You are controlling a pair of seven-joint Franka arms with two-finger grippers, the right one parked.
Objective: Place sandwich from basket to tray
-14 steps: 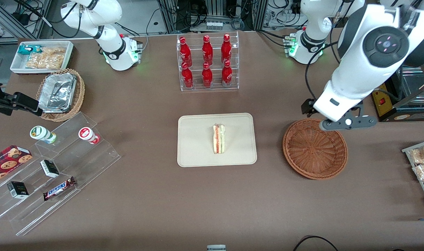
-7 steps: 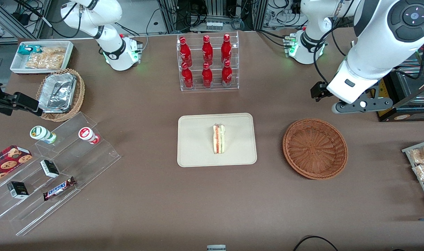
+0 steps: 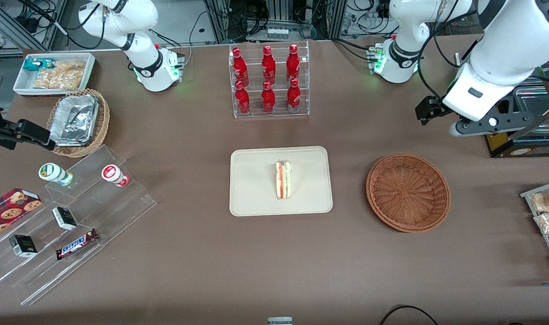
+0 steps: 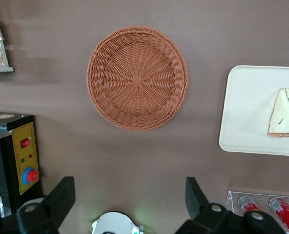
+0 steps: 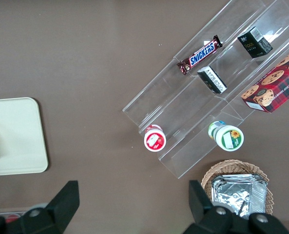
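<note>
The sandwich [image 3: 283,180], a pale wedge with red and green filling, lies on the cream tray [image 3: 256,198] at the table's middle; it also shows in the left wrist view [image 4: 285,113] on the tray [image 4: 246,107]. The reddish-brown wicker basket [image 3: 407,192] is empty beside the tray, toward the working arm's end, and shows in the wrist view [image 4: 137,78]. My left gripper [image 4: 129,200] is open and empty, raised high above the table, farther from the front camera than the basket; in the front view it shows at the upper right.
A clear rack of red bottles [image 3: 268,81] stands farther from the front camera than the tray. A black box with a red button [image 4: 25,161] sits near the working arm. Bagged snacks [image 3: 545,212] lie at the working arm's end. Clear stepped shelves [image 3: 71,216] lie toward the parked arm's end.
My left arm has risen and drawn back from above the basket toward its own base end. The sandwich, tray and basket have not moved.
</note>
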